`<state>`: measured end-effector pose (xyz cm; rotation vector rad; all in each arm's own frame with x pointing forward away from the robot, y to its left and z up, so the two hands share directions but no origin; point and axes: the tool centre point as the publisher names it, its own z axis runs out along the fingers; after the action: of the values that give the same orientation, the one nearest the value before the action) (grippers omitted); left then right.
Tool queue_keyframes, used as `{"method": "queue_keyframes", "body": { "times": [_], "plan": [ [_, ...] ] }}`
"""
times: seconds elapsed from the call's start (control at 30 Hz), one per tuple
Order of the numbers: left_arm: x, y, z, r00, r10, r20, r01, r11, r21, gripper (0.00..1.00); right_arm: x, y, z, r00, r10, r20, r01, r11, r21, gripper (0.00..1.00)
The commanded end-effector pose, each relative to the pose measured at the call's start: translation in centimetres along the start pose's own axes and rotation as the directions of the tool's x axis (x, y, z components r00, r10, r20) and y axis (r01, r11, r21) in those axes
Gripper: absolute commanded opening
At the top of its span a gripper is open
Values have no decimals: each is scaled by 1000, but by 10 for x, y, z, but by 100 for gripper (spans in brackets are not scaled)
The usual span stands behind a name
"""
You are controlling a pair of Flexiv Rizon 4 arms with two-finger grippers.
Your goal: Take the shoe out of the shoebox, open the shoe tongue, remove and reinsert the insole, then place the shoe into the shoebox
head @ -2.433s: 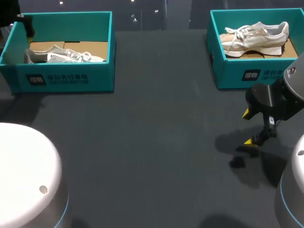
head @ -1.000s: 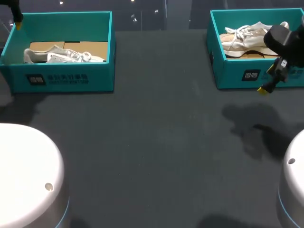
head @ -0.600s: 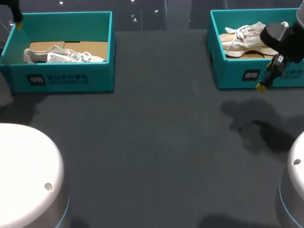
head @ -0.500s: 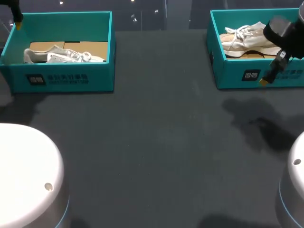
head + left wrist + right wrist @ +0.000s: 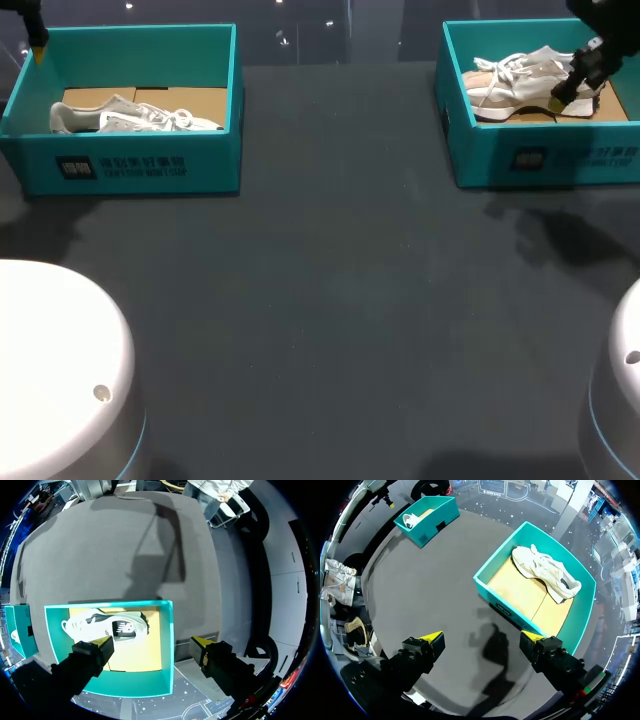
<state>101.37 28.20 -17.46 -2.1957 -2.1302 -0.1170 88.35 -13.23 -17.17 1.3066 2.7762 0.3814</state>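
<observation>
Cream shoe (image 5: 530,75) is seen inside right shoebox (image 5: 540,160), far right corner of table (image 5: 330,300); heel is partly hidden by right gripper (image 5: 482,637), fingers apart, empty. Left gripper (image 5: 152,642), spread and empty, is mostly cut off overhead, by left shoebox (image 5: 130,165) holding grey shoe (image 5: 130,115).

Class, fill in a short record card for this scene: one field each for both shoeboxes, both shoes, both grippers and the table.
left shoebox: teal, open-topped, far left of the table
left shoe: pale sneaker lying inside the left shoebox
right shoebox: teal, open-topped, far right
right shoe: cream laced sneaker lying inside the right shoebox
left gripper: open, empty, above the left shoebox
right gripper: open, empty, high above the table, right shoebox ahead of it
table: dark grey
</observation>
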Motion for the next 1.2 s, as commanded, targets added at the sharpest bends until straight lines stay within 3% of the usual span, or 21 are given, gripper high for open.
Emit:
{"method": "queue_keyframes", "body": {
  "times": [0.03, 0.3, 0.37, 0.43, 0.5, 0.53, 0.6, 0.77, 1.13, 1.2],
  "plan": [
    [0, -2, 0, 1000, 1, -2, -1, 1000, -4, 100, -12, 8, 2, 999, -2, -33, 3, 999, 40, 100],
    [0, -2, 0, 1000, 1, -2, -1, 1000, -4, 100, -12, 8, 2, 999, -2, -33, 3, 999, 40, 100],
    [0, -2, 0, 1000, 1, -2, -1, 1000, -4, 100, -28, 16, 2, 996, 85, 2, -84, 989, 118, 100],
    [0, -2, 0, 1000, 1, -2, -1, 1000, -4, 100, -44, 24, 0, 992, 120, 33, -122, 989, 84, 100],
    [0, -2, 0, 1000, 1, -2, -1, 1000, -4, 100, -60, 32, 0, 984, 165, 68, -172, 977, 122, 100],
    [0, -2, 0, 1000, 1, -2, -1, 1000, -4, 100, -67, 35, -1, 980, 178, 84, -186, 978, 94, 100],
    [0, -2, 0, 1000, 1, -2, -1, 1000, -4, 100, -84, 43, -1, 973, 205, 110, -218, 969, 120, 100],
    [0, -2, 0, 1000, 1, -2, -1, 1000, -4, 100, -125, 53, 2, 943, 307, 129, -321, 942, 101, 100],
    [0, -2, 0, 1000, 1, -2, -1, 1000, -4, 100, -125, 53, 2, 943, 307, 129, -321, 942, 101, 100],
    [0, -2, 0, 1000, 1, -2, -1, 1000, -4, 100, -138, 55, 14, 925, 360, 119, -374, 918, 129, 100]
  ]
}}
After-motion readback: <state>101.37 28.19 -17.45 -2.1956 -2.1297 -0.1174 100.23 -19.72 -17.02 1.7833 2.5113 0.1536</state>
